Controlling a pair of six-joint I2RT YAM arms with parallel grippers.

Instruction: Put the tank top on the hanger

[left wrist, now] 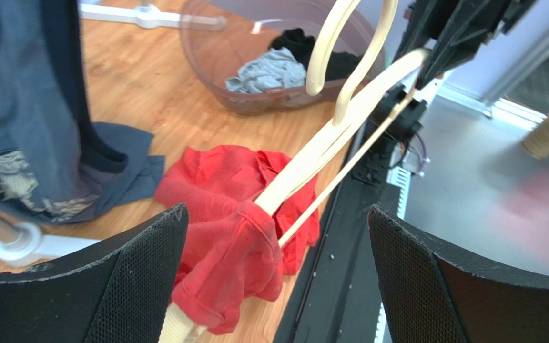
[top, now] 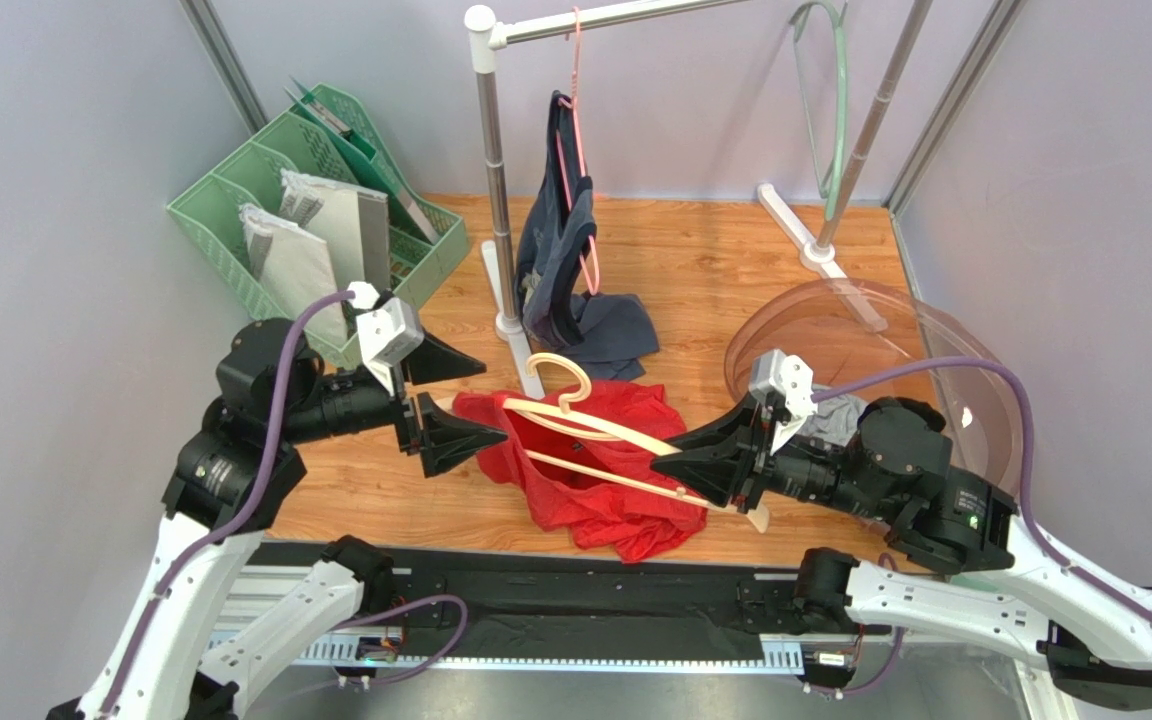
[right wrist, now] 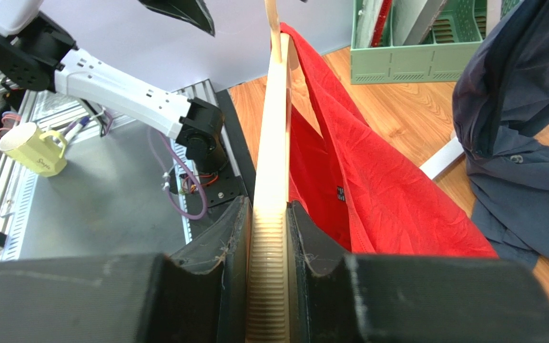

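So, the dressing step looks half done here. The hanger (top: 605,431) is seen lower centre of the top view, pinched near its right-hand end by the right gripper (top: 672,461). In the right wrist view the pale plastic is clamped tight between the two black fingers (right wrist: 220,246).

The tank top (top: 597,507) hangs from the hanger's left shoulder, lower centre of the frame. In the left wrist view the red fabric is wrapped over the hanger's near shoulder, and the tip can be seen poking out at the bottom left. The other shoulder is bare as far as can be made out.

The left gripper (top: 489,402) is spread wide, nothing in it, moving just left of the red top.

What's probably called for next is that a loose strap or the neckline gets picked out of the folds by that open left gripper and drawn toward the bare shoulder. The snag is that this end is taken up by the right gripper, so a re-grip nearer the hook might be needed. The fabric is thin, so it's easily missed.
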